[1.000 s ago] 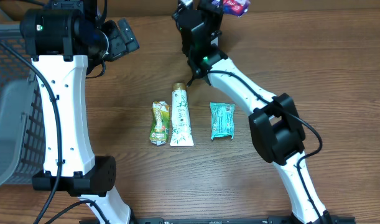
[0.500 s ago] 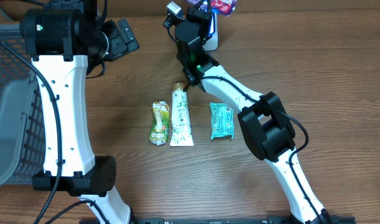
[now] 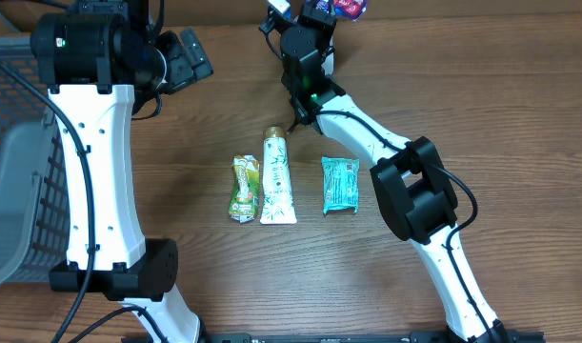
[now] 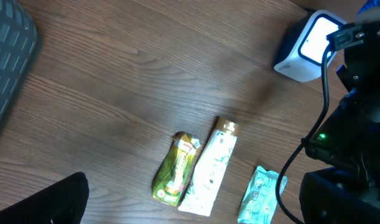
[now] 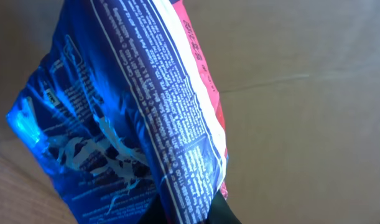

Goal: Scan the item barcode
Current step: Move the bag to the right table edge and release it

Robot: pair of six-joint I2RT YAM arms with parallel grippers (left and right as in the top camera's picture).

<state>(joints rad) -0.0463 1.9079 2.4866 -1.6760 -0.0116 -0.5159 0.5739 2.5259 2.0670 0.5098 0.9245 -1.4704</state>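
Observation:
My right gripper (image 3: 321, 13) is at the table's far edge, shut on a blue packet (image 3: 346, 7) with a red edge. In the right wrist view the packet (image 5: 134, 112) takes up about the left half of the frame, its small white print facing the camera, and the dark fingertips (image 5: 224, 213) pinch its lower end. The white scanner (image 4: 309, 42) with a lit window stands on the table just below that wrist, seen in the left wrist view. My left gripper (image 3: 189, 57) hangs open at the far left, high above the table, with nothing in it.
Three items lie in a row mid-table: a green pouch (image 3: 244, 189), a white tube (image 3: 277, 179) and a teal packet (image 3: 340, 184). A grey mesh basket (image 3: 14, 191) takes up the left edge.
The right wrist has turned and shifted a little to the left with the blue packet, staying over the scanner. The left arm has not moved.

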